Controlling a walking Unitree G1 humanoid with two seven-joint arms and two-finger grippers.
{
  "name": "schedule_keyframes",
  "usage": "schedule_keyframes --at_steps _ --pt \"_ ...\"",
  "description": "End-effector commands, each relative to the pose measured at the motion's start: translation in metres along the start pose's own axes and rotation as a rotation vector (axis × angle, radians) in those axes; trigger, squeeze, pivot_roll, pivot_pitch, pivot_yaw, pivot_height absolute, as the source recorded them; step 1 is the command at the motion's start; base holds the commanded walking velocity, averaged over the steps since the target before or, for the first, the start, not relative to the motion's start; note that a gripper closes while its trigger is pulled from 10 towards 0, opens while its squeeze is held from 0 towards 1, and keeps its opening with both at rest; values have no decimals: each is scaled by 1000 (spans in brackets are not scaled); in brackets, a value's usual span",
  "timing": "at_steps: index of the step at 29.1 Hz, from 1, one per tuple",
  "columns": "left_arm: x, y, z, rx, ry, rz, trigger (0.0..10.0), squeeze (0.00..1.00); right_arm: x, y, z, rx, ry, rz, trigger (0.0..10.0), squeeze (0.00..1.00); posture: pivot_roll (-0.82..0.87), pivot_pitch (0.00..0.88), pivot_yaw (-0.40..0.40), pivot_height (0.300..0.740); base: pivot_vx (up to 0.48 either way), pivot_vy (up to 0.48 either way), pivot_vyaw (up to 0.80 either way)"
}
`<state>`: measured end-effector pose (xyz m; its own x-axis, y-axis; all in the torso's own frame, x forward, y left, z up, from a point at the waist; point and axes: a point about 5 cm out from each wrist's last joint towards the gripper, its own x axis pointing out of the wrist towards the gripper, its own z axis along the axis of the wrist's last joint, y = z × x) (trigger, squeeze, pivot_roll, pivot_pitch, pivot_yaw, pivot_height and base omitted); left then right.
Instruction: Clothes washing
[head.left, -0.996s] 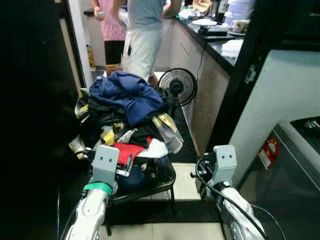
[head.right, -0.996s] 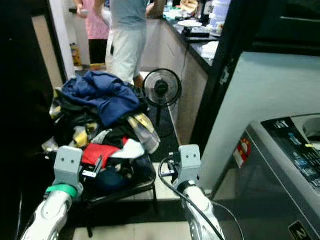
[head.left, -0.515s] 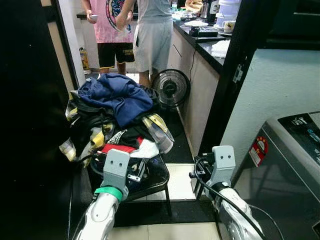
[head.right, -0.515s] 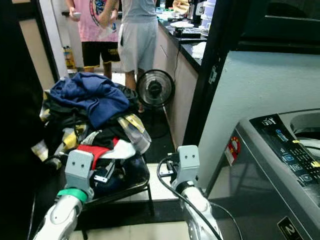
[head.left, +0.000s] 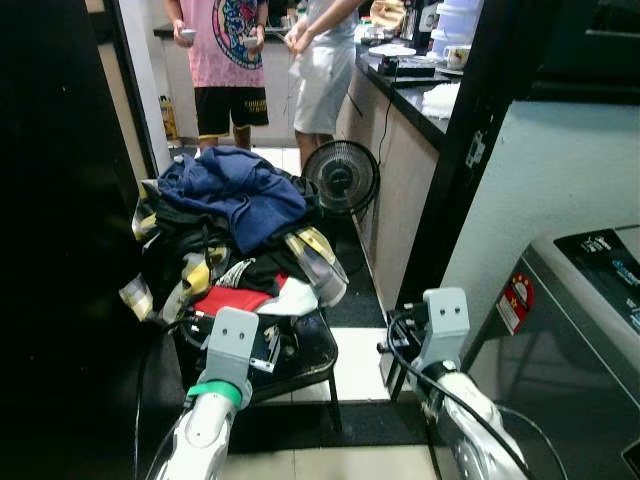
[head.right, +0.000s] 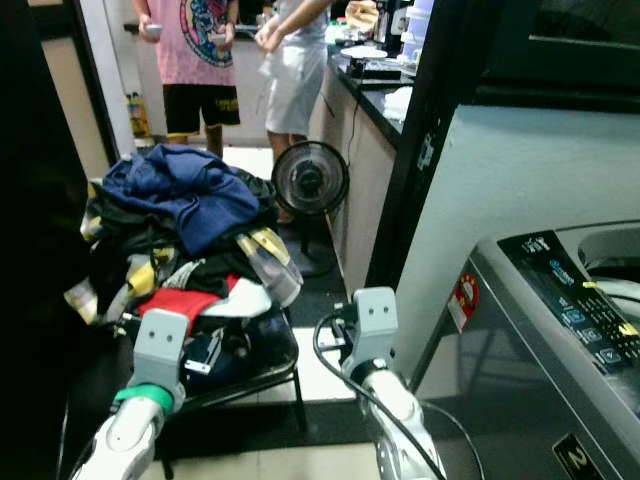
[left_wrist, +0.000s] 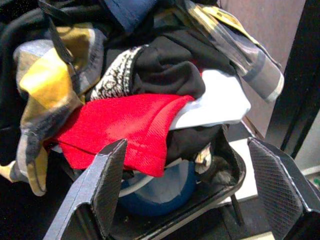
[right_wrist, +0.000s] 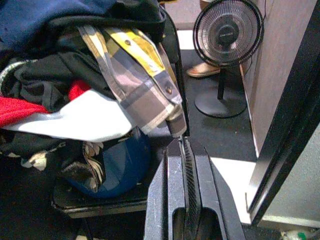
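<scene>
Left wrist view gave you the plainest look at the laundry: your left pincer stood wide open, its two black fingers spread well apart with nothing between them, aimed at the red cloth low in the pile of clothes. That pile sat heaped on a dark thin-legged chair just ahead of you. A blue garment lay on top, a yellow and grey plaid shirt hung down the side, and a white piece lay beside the red cloth under black fabric.

Your right pincer was closed, its fingers pressed flat together and holding nothing. It pointed at the chair's near corner, just below the hanging plaid shirt. In the head views your right arm was raised to the right of the chair, apart from the pile, with a black cable looping beside it.

You had the washing machine at your right, its control panel facing up. A small standing fan stood on the floor behind the chair, next to the kitchen surface. Two people stood farther back, one in a pink shirt and one in pale shorts.
</scene>
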<state>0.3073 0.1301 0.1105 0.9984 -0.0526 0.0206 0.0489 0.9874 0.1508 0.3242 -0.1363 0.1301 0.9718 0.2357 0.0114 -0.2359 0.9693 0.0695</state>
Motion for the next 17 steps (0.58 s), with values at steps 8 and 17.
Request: schedule_keyframes --at_steps 8,17 --pt "4 12 -8 -80 72 19 10000 0 -3 -1 -4 13 5 -23 10000 0 -46 0 18 740 0 0 0" --pt "0 4 -8 -141 66 -23 10000 0 -4 1 -7 22 15 -19 10000 0 -40 0 16 740 0 0 0"
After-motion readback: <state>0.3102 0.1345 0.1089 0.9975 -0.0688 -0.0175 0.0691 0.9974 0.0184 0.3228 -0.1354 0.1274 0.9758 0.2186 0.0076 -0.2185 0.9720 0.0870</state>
